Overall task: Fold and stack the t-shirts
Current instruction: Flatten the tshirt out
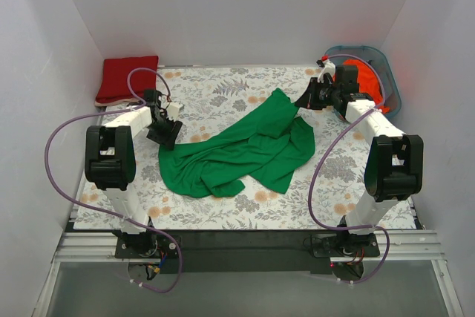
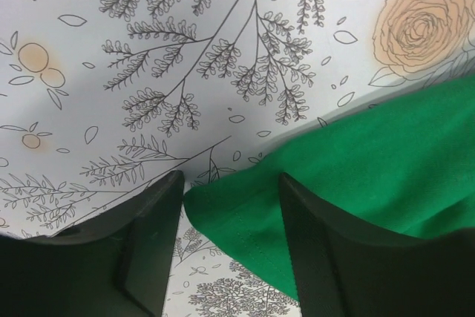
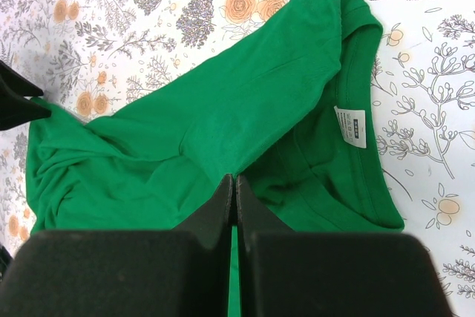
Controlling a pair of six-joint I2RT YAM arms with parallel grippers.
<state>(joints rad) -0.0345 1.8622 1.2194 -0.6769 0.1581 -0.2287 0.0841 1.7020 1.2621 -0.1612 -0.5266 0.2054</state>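
**Green shirt limp between my two arms**

The green t-shirt (image 1: 245, 154) lay crumpled mid-table. It looked light and floppy, and I judged its hem and collar seams the surest holds. My right gripper (image 3: 234, 180) was clenched on a fold near the collar. My left gripper (image 2: 230, 183) stood released, jaws straddling a hem corner. The sleeves were lost in the folds, and the right arm partly hid the orange t-shirt (image 1: 365, 79) in its tub (image 1: 391, 76).
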